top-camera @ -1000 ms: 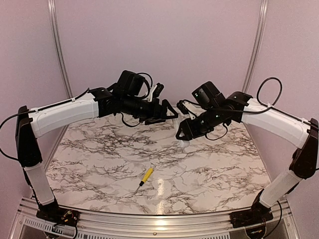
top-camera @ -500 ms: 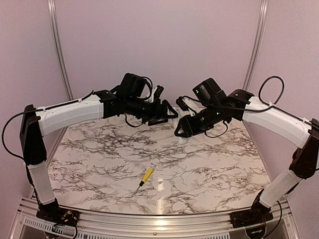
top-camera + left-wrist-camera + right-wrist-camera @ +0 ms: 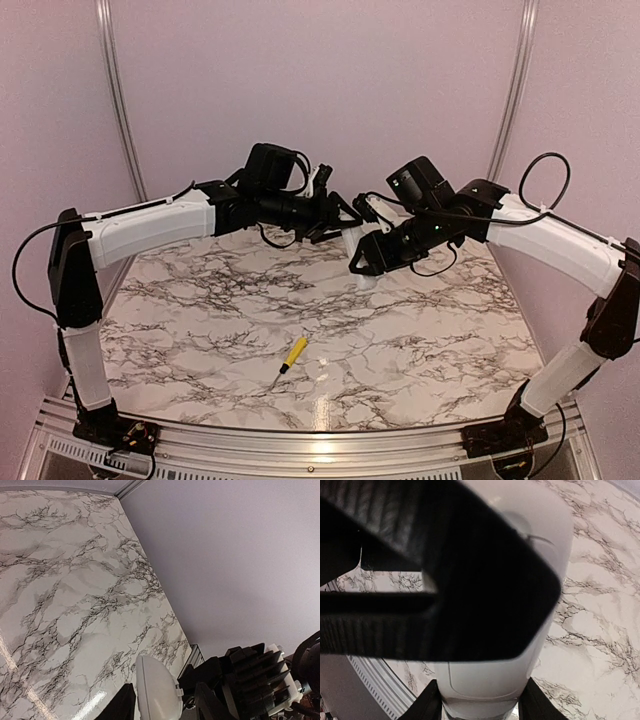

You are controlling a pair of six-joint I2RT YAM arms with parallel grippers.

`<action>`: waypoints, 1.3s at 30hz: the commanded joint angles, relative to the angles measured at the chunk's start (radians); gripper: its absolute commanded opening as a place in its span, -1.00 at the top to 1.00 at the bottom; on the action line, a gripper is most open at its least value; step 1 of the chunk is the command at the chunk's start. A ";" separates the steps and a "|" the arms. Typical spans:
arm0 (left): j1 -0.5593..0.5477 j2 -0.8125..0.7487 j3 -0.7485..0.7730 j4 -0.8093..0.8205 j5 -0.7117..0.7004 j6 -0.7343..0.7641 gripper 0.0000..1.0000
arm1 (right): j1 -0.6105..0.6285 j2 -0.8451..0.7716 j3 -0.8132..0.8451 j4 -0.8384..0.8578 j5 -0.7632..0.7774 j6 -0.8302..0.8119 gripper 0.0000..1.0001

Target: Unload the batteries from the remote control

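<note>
The white remote control (image 3: 354, 240) is held in the air above the far middle of the table. My right gripper (image 3: 363, 264) is shut on its lower part; in the right wrist view the remote (image 3: 487, 677) sits between both fingers of the gripper (image 3: 480, 697). My left gripper (image 3: 341, 223) is open and straddles the remote's other end; in the left wrist view the remote (image 3: 155, 690) stands between its fingers with a gap on the right side (image 3: 164, 700). A left finger (image 3: 445, 580) covers most of the remote's face. The batteries are hidden.
A yellow-handled screwdriver (image 3: 292, 353) lies on the marble table (image 3: 200, 330) near the front middle. Pink walls close in the back and sides. The metal rail (image 3: 300, 450) runs along the near edge by the arm bases.
My left gripper has moved right until its open fingers sit around the remote's upper end. My right gripper has shifted slightly left and still holds the remote.
</note>
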 commanded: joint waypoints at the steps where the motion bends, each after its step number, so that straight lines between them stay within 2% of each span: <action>1: 0.005 0.024 0.022 0.017 0.019 0.002 0.20 | 0.009 -0.016 0.051 0.028 0.006 -0.006 0.39; 8: 0.005 0.023 0.027 0.017 0.019 0.005 0.69 | 0.009 -0.018 0.051 0.030 0.007 -0.015 0.39; 13: 0.005 0.015 0.029 0.017 0.016 0.003 0.83 | 0.009 -0.024 0.041 0.042 0.005 -0.019 0.32; 15: 0.006 0.006 0.029 0.016 0.011 0.005 0.85 | 0.009 -0.023 0.044 0.042 -0.001 -0.017 0.18; 19: 0.017 -0.036 0.002 0.022 0.000 0.004 0.87 | 0.009 -0.016 0.067 0.019 0.011 0.001 -0.38; 21: 0.028 -0.084 -0.051 0.071 0.013 -0.009 0.86 | 0.009 -0.025 0.067 0.018 0.027 0.020 -0.61; 23: 0.038 -0.135 -0.109 0.113 0.011 -0.013 0.86 | 0.009 -0.041 0.061 0.027 0.041 0.039 -0.77; 26: 0.059 -0.213 -0.187 0.135 0.007 0.001 0.86 | 0.009 -0.065 0.049 0.051 0.052 0.065 -0.89; 30: 0.088 -0.307 -0.275 0.164 -0.042 0.017 0.87 | 0.009 -0.100 0.012 0.110 0.064 0.116 -0.93; 33: 0.098 -0.364 -0.315 0.160 -0.132 0.034 1.00 | 0.009 -0.168 -0.075 0.234 0.058 0.197 -0.95; 36: 0.099 -0.406 -0.341 0.161 -0.222 0.050 1.00 | 0.007 -0.235 -0.177 0.360 0.065 0.290 -0.97; 39: 0.100 -0.426 -0.347 0.181 -0.230 0.059 1.00 | 0.006 -0.265 -0.200 0.353 0.135 0.333 -0.97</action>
